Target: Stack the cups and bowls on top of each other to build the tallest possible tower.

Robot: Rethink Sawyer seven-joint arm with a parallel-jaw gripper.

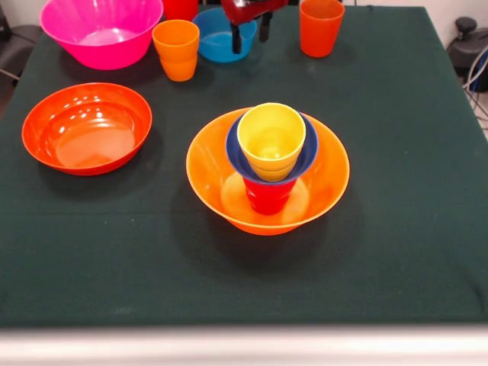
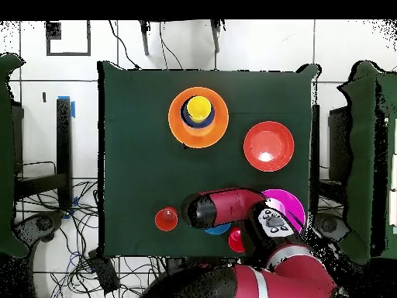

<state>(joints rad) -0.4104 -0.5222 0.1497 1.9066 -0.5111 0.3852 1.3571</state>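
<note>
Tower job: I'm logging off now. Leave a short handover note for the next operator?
Gripper: above the light blue bowl at the far edge, jaws open, holding nothing.
Tower: big orange bowl, red cup, dark blue bowl, yellow cup on top.
Loose: pink bowl, orange-red bowl, two orange cups, a red cup partly hidden by the arm.
Left: stack these.

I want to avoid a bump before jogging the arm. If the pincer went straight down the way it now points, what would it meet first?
Most likely the light blue bowl: the pincer hangs right over it, tips pointing down. Its height above the bowl is unclear, so take this as probable. The orange-yellow cup stands just beside that line.
</note>
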